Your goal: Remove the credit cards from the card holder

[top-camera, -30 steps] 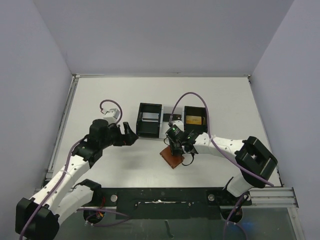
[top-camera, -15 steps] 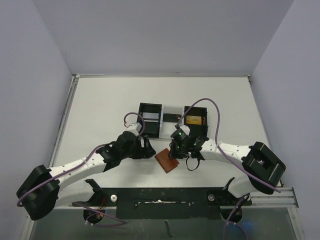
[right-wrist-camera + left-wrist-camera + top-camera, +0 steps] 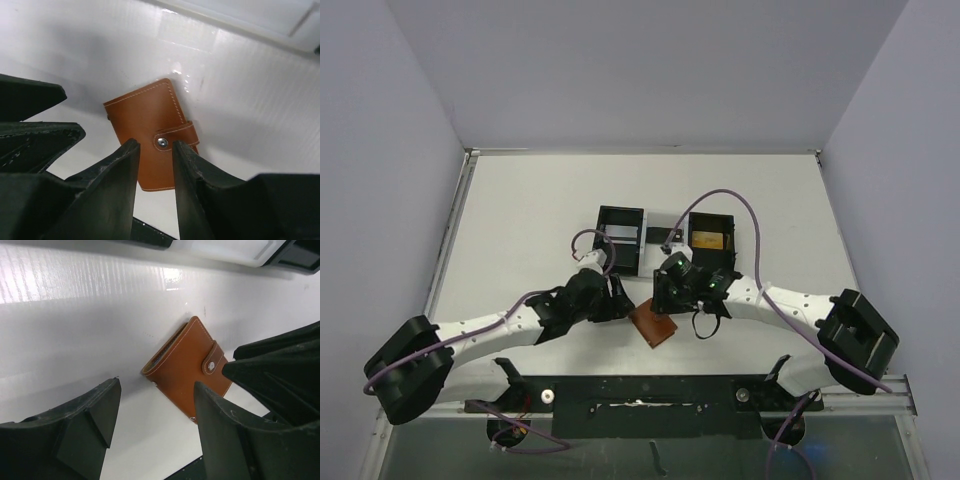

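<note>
While both grippers crowd it, the card holder (image 3: pixel 655 325) lies closed on the table (image 3: pixel 520 230)

Left gripper (image 3: pixel 156 390): fingers spread wide, holding nothing. You can see the holder through the gap, just beyond the tips. Right gripper (image 3: pixel 155 145): narrow gap between fingers, tips lined up over the snap tab (image 3: pixel 175 135); can't tell if they touch it. Your holder sits flat, tab snapped, stitched brown face up, near the table's front edge, just in front of the black tray (image 3: pixel 598 240), between the two grippers.
</note>
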`<state>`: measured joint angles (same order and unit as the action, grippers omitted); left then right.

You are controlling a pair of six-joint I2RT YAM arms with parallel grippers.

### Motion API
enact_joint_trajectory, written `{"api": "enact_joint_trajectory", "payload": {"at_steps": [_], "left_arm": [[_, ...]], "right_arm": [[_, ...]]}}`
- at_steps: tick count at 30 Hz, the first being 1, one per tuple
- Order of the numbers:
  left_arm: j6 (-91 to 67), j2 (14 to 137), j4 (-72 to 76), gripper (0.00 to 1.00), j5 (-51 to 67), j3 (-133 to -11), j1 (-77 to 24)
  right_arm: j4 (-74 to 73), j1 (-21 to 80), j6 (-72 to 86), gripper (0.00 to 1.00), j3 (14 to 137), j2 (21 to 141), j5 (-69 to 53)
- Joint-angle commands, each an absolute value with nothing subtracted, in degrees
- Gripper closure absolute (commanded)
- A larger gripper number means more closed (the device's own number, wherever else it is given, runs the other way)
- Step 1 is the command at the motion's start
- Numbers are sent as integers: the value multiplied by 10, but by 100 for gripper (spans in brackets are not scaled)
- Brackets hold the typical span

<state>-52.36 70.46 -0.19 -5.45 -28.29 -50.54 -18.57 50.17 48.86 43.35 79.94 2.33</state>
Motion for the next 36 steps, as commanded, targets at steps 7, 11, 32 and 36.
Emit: {"api": "enact_joint_trajectory", "payload": {"at_steps": [7,11,32,36], "left_arm": [[-584,611,-23,42,-151,-265,-506],[-589,578,-27,42,-162,-253,-506],[-557,604,-1,43,-119,-267,-507],[-543,617,38,43,-80,-262,-507]], "right_arm": [[-278,577,404,67,550,896,126],[-339,597,422,65,581,947,181],[-390,601,517,70,554,938,226],[-351,594,541,80,514,911,203]]}}
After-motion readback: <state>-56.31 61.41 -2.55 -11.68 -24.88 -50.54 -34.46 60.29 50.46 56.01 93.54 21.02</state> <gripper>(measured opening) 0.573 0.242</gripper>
